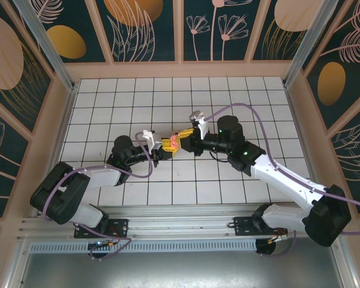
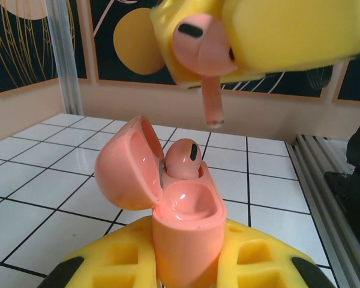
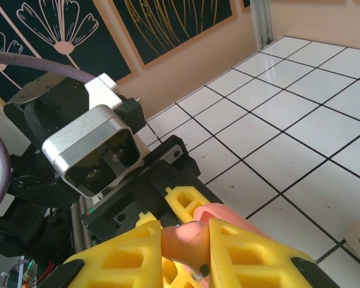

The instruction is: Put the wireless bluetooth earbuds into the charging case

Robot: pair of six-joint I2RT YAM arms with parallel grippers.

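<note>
Above the tiled surface (image 1: 228, 96) the left pincer (image 2: 183, 264) clamps an open pink case (image 2: 183, 207) and the right pincer (image 3: 189, 249) an earbud (image 2: 195, 39) over it.

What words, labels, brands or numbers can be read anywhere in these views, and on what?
None can be read.
The pink charging case and the earbud held above it carry no visible print.
The wall panels show only plant drawings, no lettering.
</note>
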